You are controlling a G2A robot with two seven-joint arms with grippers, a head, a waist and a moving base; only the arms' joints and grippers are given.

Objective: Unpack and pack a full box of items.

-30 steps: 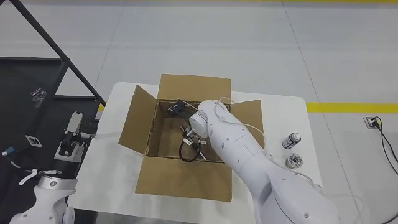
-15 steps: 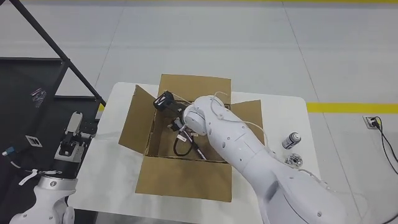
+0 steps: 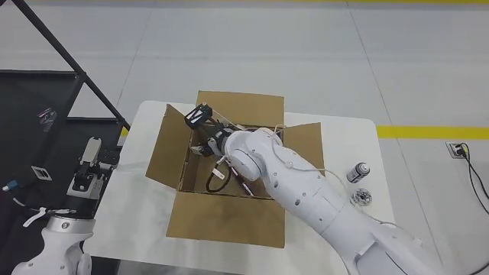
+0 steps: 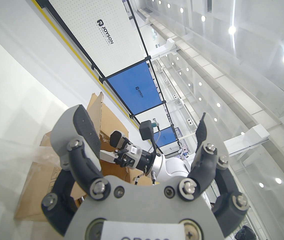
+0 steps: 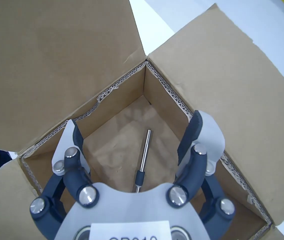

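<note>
An open cardboard box [image 3: 225, 221] stands on the white table, its flaps spread outward. My right gripper [image 3: 205, 143] hangs above the box near its far left corner. In the right wrist view the right gripper [image 5: 134, 131] is open with nothing between its fingers. Below it a thin metal rod [image 5: 144, 151] with a black band lies on the box floor [image 5: 112, 148]. My left gripper [image 4: 142, 121] is open and empty, tilted up toward the ceiling beside the table. From there it sees the box [image 4: 44, 173] and the right gripper [image 4: 118, 139].
A small can [image 3: 357, 172] and a round metal part [image 3: 360, 196] rest on the table right of the box. A black cable loop [image 3: 218, 185] hangs from the right arm inside the box. A black frame [image 3: 46, 53] stands to the left of the table.
The right arm has swung left across the box, carrying its gripper from the middle toward the far left corner. The box and the items on the table have not moved.
</note>
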